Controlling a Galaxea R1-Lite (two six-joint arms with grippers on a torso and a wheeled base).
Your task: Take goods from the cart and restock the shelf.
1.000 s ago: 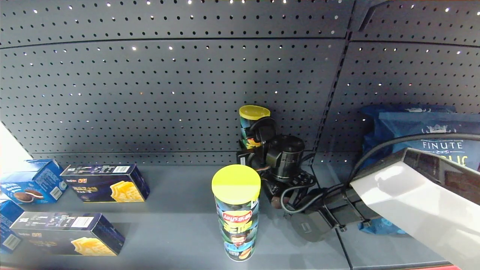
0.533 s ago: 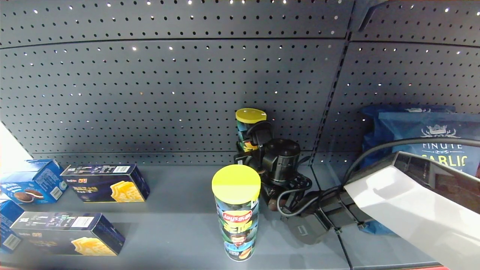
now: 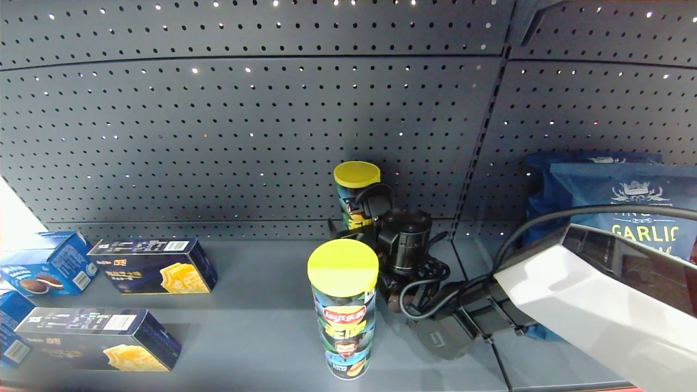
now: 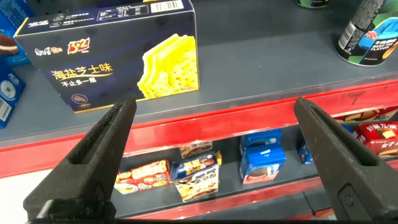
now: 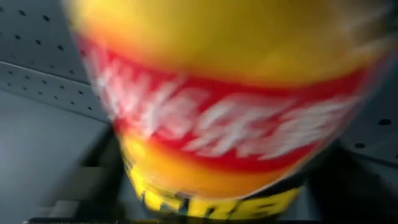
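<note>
My right gripper (image 3: 364, 213) is opening around a chip can with a yellow lid (image 3: 356, 188), upright at the back of the shelf near the pegboard. The right wrist view shows that can (image 5: 224, 118) very close, its yellow and red label blurred. A second chip can with a yellow lid (image 3: 343, 305) stands upright nearer the shelf's front edge. My left gripper (image 4: 211, 162) is open and hangs in front of the shelf's red front edge (image 4: 249, 121), with a dark cracker box (image 4: 118, 53) beyond it.
Dark cracker boxes (image 3: 155, 267) and blue cookie boxes (image 3: 46, 264) lie on the shelf's left part. Blue snack bags (image 3: 615, 190) stand at the right, past a vertical divider (image 3: 479, 147). Lower shelves with small packs (image 4: 261, 162) show below the red edge.
My right gripper has carried the back can to the left and slightly down, toward the spot behind the front can. The other goods have stayed put.
</note>
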